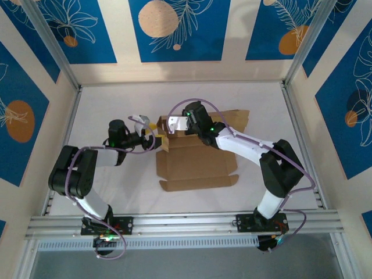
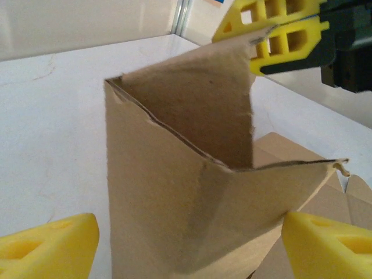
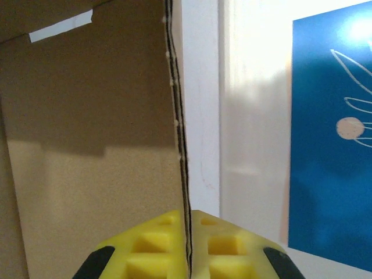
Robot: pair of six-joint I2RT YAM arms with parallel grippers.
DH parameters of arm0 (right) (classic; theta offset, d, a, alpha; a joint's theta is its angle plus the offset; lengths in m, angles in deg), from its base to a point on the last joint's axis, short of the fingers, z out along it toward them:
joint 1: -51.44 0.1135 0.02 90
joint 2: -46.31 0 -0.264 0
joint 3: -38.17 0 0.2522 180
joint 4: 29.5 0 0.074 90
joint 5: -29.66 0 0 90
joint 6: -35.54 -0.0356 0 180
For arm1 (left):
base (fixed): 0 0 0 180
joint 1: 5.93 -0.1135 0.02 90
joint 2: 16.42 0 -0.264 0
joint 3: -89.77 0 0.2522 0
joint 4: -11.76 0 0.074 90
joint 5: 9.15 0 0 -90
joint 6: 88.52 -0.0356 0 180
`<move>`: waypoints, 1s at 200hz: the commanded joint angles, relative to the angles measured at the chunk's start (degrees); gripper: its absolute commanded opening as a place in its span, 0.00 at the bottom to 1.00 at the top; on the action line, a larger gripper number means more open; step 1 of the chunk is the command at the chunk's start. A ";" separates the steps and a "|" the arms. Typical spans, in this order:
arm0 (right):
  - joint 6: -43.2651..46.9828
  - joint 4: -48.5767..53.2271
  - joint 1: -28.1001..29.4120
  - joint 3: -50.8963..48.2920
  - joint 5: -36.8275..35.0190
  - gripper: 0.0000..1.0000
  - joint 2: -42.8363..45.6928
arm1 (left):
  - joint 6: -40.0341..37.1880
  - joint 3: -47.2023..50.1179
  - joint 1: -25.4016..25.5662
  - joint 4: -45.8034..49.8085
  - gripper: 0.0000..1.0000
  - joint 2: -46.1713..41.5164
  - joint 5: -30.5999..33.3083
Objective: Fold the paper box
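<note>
The paper box (image 1: pixel 197 165) is brown cardboard, its wide base panel flat on the white table and its far left end folded up. My right gripper (image 1: pixel 174 125) is shut on the top edge of an upright flap (image 3: pixel 93 145); the yellow fingers (image 3: pixel 157 250) pinch the cardboard edge between them. From the left wrist, that same gripper (image 2: pixel 279 35) holds the flap's upper corner. My left gripper (image 2: pixel 189 250) is open, and its yellow fingertips (image 2: pixel 46 247) stand on either side of the raised, folded corner of the box (image 2: pixel 174 197) without squeezing it.
The table (image 1: pixel 116 104) is white, fenced by aluminium rails and walls with blue patterned panels (image 1: pixel 174 29). Another flap of the box (image 1: pixel 235 119) lies flat toward the back right. Bare table surface shows left and right of the box.
</note>
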 commanded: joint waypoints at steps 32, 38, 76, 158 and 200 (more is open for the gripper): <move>4.48 -19.72 3.53 -6.74 -7.08 0.00 -0.55 | -4.51 -0.39 1.51 3.63 0.84 -3.15 6.72; 4.65 -20.76 3.97 -7.52 -7.36 0.00 -0.51 | -4.79 -0.46 1.83 3.87 0.85 -3.20 7.69; 4.37 -22.38 5.89 -10.28 -8.44 0.00 -0.74 | -5.92 -0.48 3.07 4.79 0.84 -3.63 11.82; 3.80 -17.92 2.97 -5.83 -7.89 0.00 -0.86 | -7.17 0.48 2.17 11.73 0.85 -18.11 11.92; 4.65 -16.99 1.88 -4.87 -6.05 0.00 -0.41 | -2.52 -0.24 -4.81 9.91 0.85 -23.61 20.15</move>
